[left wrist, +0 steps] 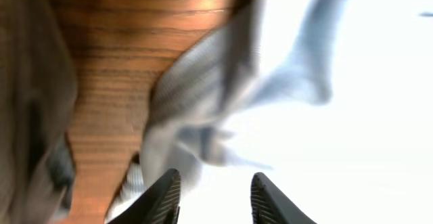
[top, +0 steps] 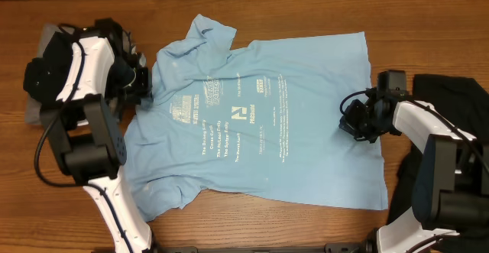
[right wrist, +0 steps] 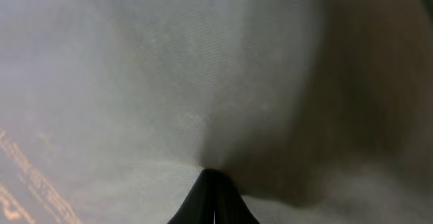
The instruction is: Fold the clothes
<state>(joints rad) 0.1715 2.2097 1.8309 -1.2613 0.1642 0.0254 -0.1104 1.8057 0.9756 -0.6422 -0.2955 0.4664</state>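
Observation:
A large sky-blue T-shirt [top: 260,115] with white printed text lies spread flat across the wooden table, one sleeve bunched at the top left [top: 208,35]. My left gripper [top: 144,85] is at the shirt's left edge; in the left wrist view its fingers [left wrist: 211,193] are open over pale cloth [left wrist: 223,88]. My right gripper [top: 353,118] is at the shirt's right edge; in the right wrist view its fingers [right wrist: 214,190] are shut on a pinch of the blue cloth [right wrist: 169,82]. A black garment [top: 451,92] lies at the far right, under the right arm.
A grey garment [top: 38,108] lies at the far left under the left arm. Bare wooden table [top: 306,8] shows along the back and the front. The black cloth extends down the right side [top: 405,184].

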